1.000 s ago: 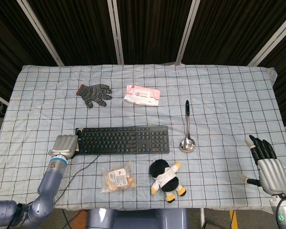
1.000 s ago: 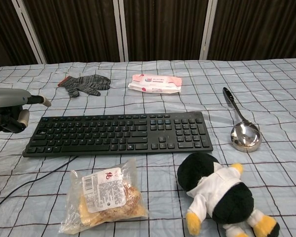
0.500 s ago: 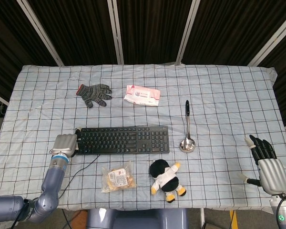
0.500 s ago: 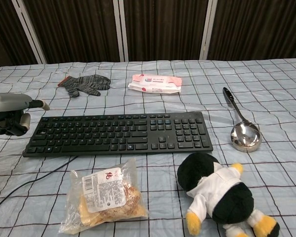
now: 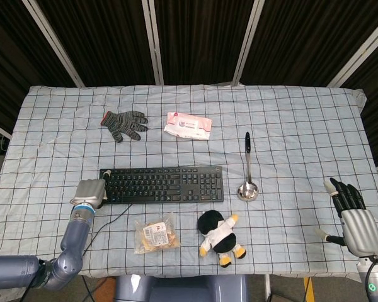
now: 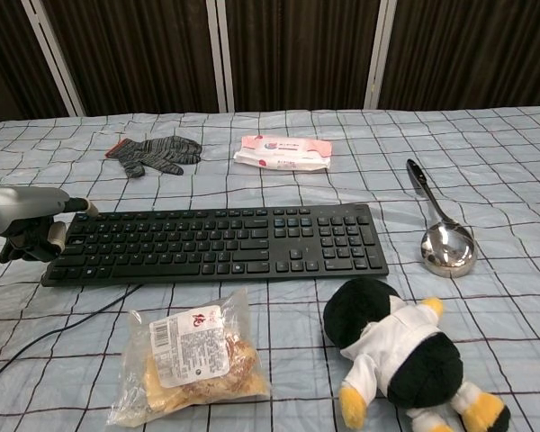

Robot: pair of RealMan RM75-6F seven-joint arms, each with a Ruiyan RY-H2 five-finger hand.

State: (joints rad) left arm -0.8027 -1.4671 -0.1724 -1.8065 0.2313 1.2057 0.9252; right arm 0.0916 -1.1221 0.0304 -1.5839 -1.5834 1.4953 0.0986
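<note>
Fingers of your left hand (image 5: 89, 192) are curled down and in at the left end of the black keyboard (image 5: 162, 184), in the lower left of the head view. In the chest view that hand (image 6: 29, 220) sits at the left edge of the frame, its index finger laid out over the keyboard's (image 6: 218, 243) upper left corner and its bent fingers just beside the end of the board; whether they truly touch it you cannot tell from either view. Nothing is held in them.

Your right hand (image 5: 353, 217) stands in the lower right corner of the head view, well apart from everything, fingers spread and pointing up the frame, holding nothing.

The keyboard lies across the middle of the checked tablecloth (image 5: 302, 126), its cable (image 5: 104, 225) trailing toward the lower left. Below it lie a snack packet (image 5: 154, 233) and a penguin plush (image 5: 219, 238); to its right a metal ladle (image 5: 247, 179). Further up the frame are a grey glove (image 5: 124, 124) and a pack of wipes (image 5: 188, 125).
</note>
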